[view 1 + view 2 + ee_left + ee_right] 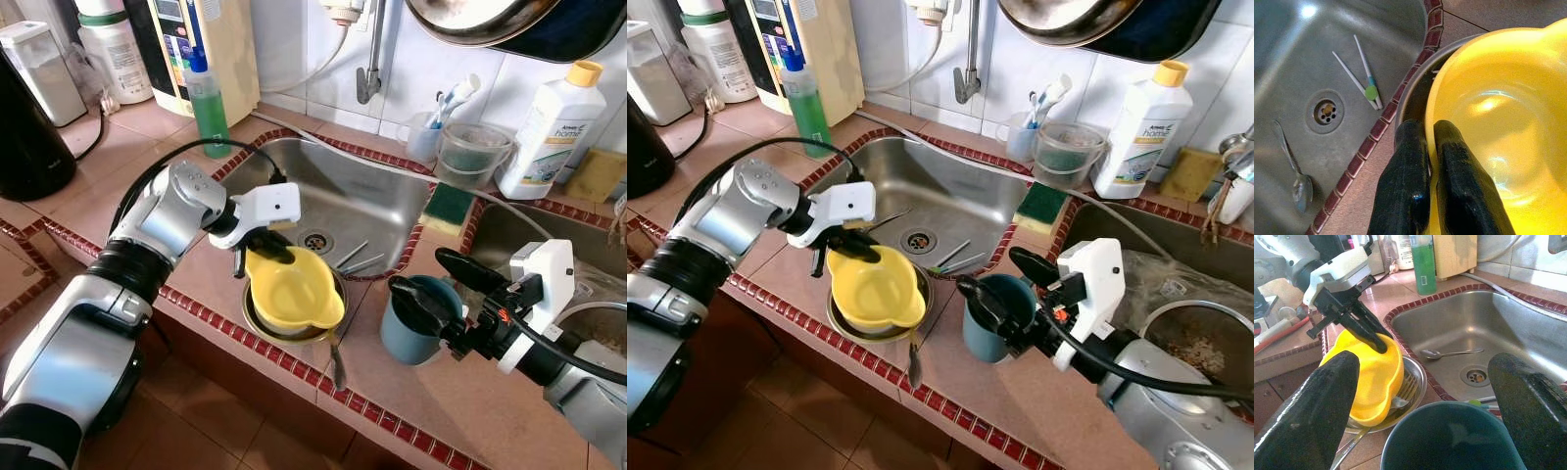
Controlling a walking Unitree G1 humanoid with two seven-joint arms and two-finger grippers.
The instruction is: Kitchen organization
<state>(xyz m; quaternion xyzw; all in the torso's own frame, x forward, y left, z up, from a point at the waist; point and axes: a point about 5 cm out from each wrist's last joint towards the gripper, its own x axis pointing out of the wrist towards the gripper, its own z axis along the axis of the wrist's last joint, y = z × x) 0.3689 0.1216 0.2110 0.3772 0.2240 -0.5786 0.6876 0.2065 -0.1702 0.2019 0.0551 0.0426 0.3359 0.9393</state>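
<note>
A yellow plastic bowl [294, 289] rests tilted inside a steel bowl [257, 321] on the tiled counter in front of the sink. My left gripper [263, 247] is shut on the yellow bowl's rim, one finger [1403, 181] outside and one inside. A fork [1406, 390] lies in the steel bowl under the yellow one. A teal cup [416, 323] stands upright to the right. My right gripper [431, 286] is open, its fingers [1310, 406] spread on either side of the cup's rim.
The steel sink [362, 191] holds a spoon [1449, 353], chopsticks [1359, 73] and a drain. A green soap bottle [206, 98] stands at its left corner; a sponge [449, 204], a tub [470, 152] and a white detergent bottle [549, 132] sit at the right.
</note>
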